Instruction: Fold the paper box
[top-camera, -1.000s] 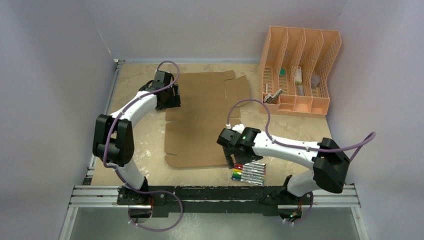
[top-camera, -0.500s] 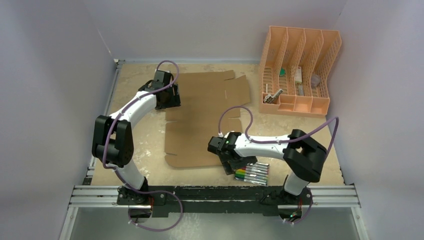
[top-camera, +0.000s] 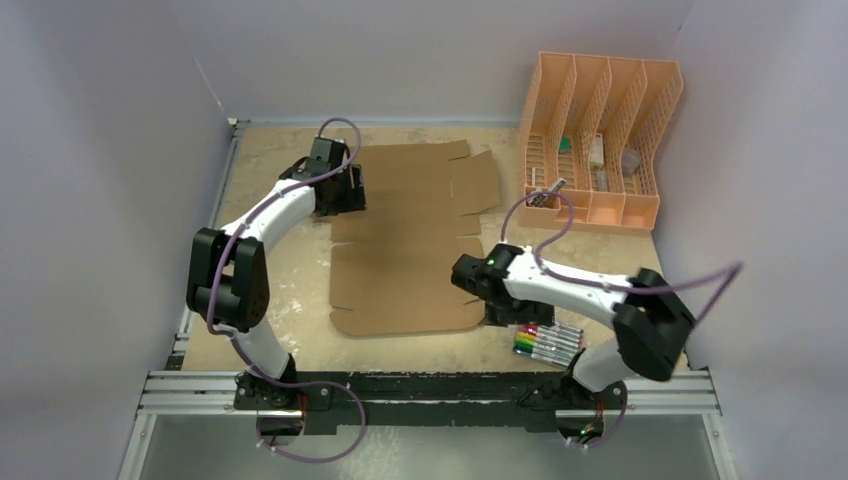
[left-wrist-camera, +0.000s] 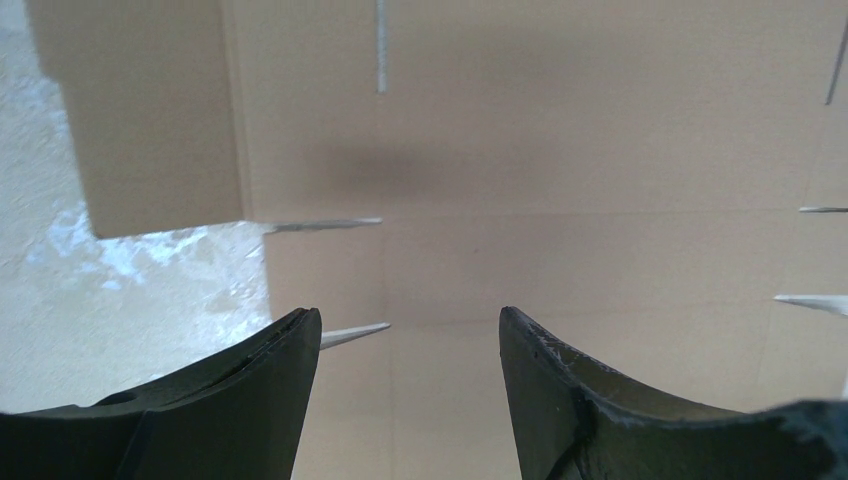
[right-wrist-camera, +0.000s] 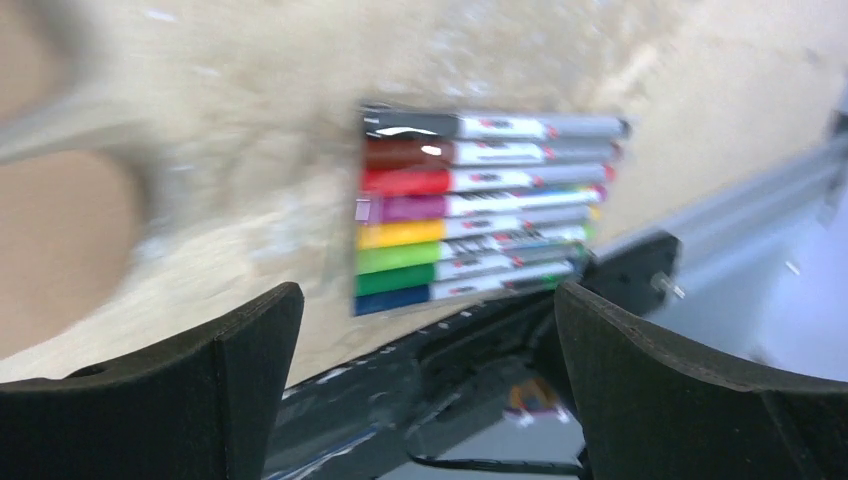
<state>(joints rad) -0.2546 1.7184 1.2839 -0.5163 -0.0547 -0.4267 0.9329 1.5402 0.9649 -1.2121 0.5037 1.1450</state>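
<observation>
The paper box (top-camera: 410, 240) is a flat brown cardboard sheet with flaps and slits, lying in the middle of the table. My left gripper (top-camera: 343, 195) hovers over its upper left edge. In the left wrist view the cardboard (left-wrist-camera: 560, 180) fills the frame and the left gripper (left-wrist-camera: 410, 320) is open with nothing between its fingers. My right gripper (top-camera: 503, 310) is off the sheet's lower right corner. The blurred right wrist view shows the right gripper (right-wrist-camera: 430, 300) wide open and empty, with a corner of the cardboard (right-wrist-camera: 50, 250) at the left.
A pack of coloured markers (top-camera: 548, 342) lies near the table's front edge by the right arm; the marker pack (right-wrist-camera: 480, 205) sits just ahead of the right fingers. A peach slotted organizer (top-camera: 595, 150) stands back right. A metal rail (top-camera: 430, 390) runs along the front.
The right arm swung left over the markers, then back to the right. The marker pack has slid right along the front edge. The left arm and the cardboard stayed put.
</observation>
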